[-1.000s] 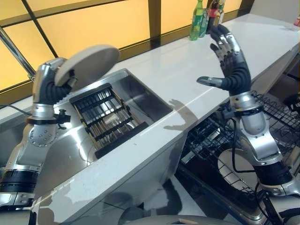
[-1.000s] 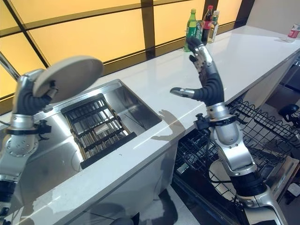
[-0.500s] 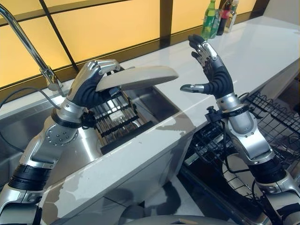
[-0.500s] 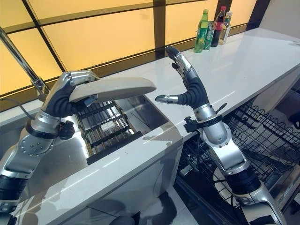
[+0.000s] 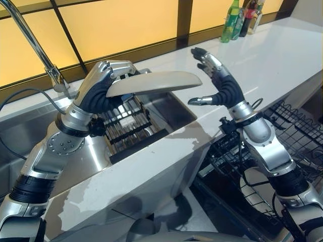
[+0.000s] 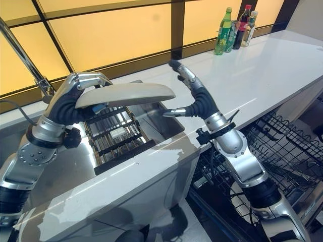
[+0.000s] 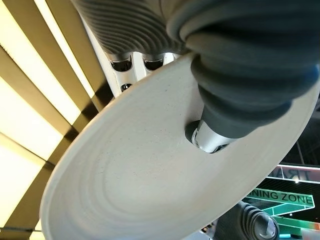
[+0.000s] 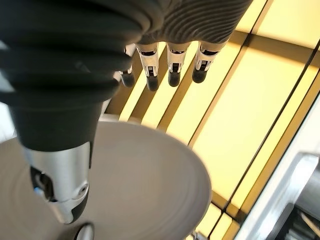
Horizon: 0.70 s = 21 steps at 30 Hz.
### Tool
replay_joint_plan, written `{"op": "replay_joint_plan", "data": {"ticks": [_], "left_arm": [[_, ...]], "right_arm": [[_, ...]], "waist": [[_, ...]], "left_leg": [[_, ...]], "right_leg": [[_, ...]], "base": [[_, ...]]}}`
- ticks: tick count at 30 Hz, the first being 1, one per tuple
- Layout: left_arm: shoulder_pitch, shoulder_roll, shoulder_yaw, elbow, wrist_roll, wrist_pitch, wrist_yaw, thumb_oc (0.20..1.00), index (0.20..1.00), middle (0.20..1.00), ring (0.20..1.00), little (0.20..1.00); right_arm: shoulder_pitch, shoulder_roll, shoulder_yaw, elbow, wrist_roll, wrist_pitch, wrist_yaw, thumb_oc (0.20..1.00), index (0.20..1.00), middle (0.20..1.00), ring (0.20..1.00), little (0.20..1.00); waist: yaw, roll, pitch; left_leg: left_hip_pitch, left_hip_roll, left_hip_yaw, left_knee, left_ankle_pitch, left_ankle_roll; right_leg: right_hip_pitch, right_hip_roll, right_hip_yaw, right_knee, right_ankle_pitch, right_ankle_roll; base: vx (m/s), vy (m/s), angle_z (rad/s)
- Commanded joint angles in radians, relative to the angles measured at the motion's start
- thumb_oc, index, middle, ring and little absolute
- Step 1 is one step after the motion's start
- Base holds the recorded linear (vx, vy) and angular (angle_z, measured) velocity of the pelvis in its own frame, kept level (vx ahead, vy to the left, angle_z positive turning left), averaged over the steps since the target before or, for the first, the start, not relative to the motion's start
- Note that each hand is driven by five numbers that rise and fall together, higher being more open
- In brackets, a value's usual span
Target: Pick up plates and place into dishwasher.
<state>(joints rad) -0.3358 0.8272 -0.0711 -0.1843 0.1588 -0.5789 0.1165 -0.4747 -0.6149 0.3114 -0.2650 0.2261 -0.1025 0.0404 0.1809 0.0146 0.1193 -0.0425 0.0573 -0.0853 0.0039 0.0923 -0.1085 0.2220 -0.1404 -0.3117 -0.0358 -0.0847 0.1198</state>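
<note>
- My left hand (image 5: 98, 88) is raised over the sink (image 5: 166, 108), fingers curled over the top of the plate's near rim and thumb pressed under it, as the left wrist view shows.
- The plate (image 5: 156, 82) lies almost flat in that hold, edge-on to my head camera, reaching from the left hand toward 3 o'clock above the sink.
- My right hand (image 5: 222, 85) is lifted just beside the plate's free edge, at about 3 o'clock from it, palm turned to the plate, fingers straight and spread, thumb pointing at the rim; it has hold of nothing.
- In the right wrist view the plate (image 8: 150, 190) sits past the thumb (image 8: 57, 185); I cannot tell whether the thumb touches it.
- A black rack (image 5: 128, 128) lies in the sink right under the plate.
- The tap (image 5: 30, 43) stands at 10 o'clock from the left hand.
- The white desk (image 5: 272, 55) runs on to 2 o'clock, with bottles (image 5: 239, 20) at its far end.
- The dishwasher basket (image 5: 298, 131) is pulled out at 4 o'clock, below the desk edge, under my right forearm.
</note>
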Motion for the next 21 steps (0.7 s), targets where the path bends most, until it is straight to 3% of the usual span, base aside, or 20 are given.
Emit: {"op": "replay_joint_plan", "data": {"ticks": [1,8,16,17,18,19,21], "left_arm": [[-0.090,-0.026,-0.053,-0.014,-0.113,-0.018,-0.033,0.200,0.200,0.200,0.200,0.200],[-0.136,-0.070,-0.153,-0.020,-0.200,-0.009,-0.165,0.200,0.200,0.200,0.200,0.200],[-0.137,-0.102,-0.185,-0.031,-0.219,0.002,-0.186,0.200,0.200,0.200,0.200,0.200],[-0.137,-0.105,-0.189,-0.028,-0.216,-0.002,-0.185,0.200,0.200,0.200,0.200,0.200],[-0.138,-0.107,-0.190,-0.027,-0.216,-0.002,-0.187,0.200,0.200,0.200,0.200,0.200],[-0.139,-0.107,-0.191,-0.026,-0.215,-0.001,-0.185,0.200,0.200,0.200,0.200,0.200],[-0.141,-0.106,-0.191,-0.029,-0.221,0.007,-0.181,0.200,0.200,0.200,0.200,0.200]], "right_arm": [[-0.115,-0.046,0.057,-0.061,-0.043,-0.008,0.010,1.000,1.000,1.000,1.000,1.000],[-0.231,-0.010,0.155,-0.041,-0.087,0.005,0.012,1.000,1.000,1.000,1.000,1.000],[-0.264,0.014,0.203,-0.047,-0.103,0.022,0.004,1.000,1.000,1.000,1.000,1.000],[-0.271,0.020,0.207,-0.043,-0.105,0.024,0.006,0.944,0.944,0.944,0.944,0.944],[-0.279,0.024,0.212,-0.040,-0.110,0.025,0.007,0.495,0.495,0.495,0.495,0.495],[-0.284,0.026,0.216,-0.038,-0.109,0.026,0.004,0.200,0.200,0.200,0.200,0.200],[-0.290,0.024,0.217,-0.043,-0.099,0.033,0.008,0.200,0.200,0.200,0.200,0.200]], "waist": [[0.016,0.010,-0.075],[0.035,0.004,-0.071],[0.050,0.001,-0.070],[0.051,0.000,-0.069],[0.052,0.000,-0.069],[0.052,0.000,-0.069],[0.052,0.000,-0.070]], "left_leg": [[-0.056,0.051,0.011,-0.015,0.005,-0.030],[-0.063,0.047,-0.007,-0.009,0.006,-0.030],[-0.068,0.043,-0.016,-0.003,0.007,-0.029],[-0.069,0.043,-0.017,-0.003,0.008,-0.030],[-0.069,0.043,-0.017,-0.004,0.008,-0.030],[-0.067,0.042,-0.017,-0.005,0.009,-0.030],[-0.067,0.041,-0.016,-0.007,0.010,-0.030]], "right_leg": [[-0.053,-0.024,-0.012,0.161,-0.063,-0.021],[-0.045,-0.019,-0.018,0.161,-0.066,-0.024],[-0.039,-0.019,-0.026,0.156,-0.061,-0.026],[-0.039,-0.019,-0.027,0.156,-0.061,-0.026],[-0.038,-0.019,-0.027,0.155,-0.060,-0.026],[-0.037,-0.019,-0.027,0.153,-0.060,-0.025],[-0.036,-0.020,-0.028,0.152,-0.059,-0.025]], "base": [[0.00,-0.022,0.11],[0.00,-0.016,0.04],[0.01,-0.002,0.05],[0.00,0.000,0.00],[0.00,0.000,0.00],[0.00,0.000,0.00],[0.00,0.000,0.00]]}}
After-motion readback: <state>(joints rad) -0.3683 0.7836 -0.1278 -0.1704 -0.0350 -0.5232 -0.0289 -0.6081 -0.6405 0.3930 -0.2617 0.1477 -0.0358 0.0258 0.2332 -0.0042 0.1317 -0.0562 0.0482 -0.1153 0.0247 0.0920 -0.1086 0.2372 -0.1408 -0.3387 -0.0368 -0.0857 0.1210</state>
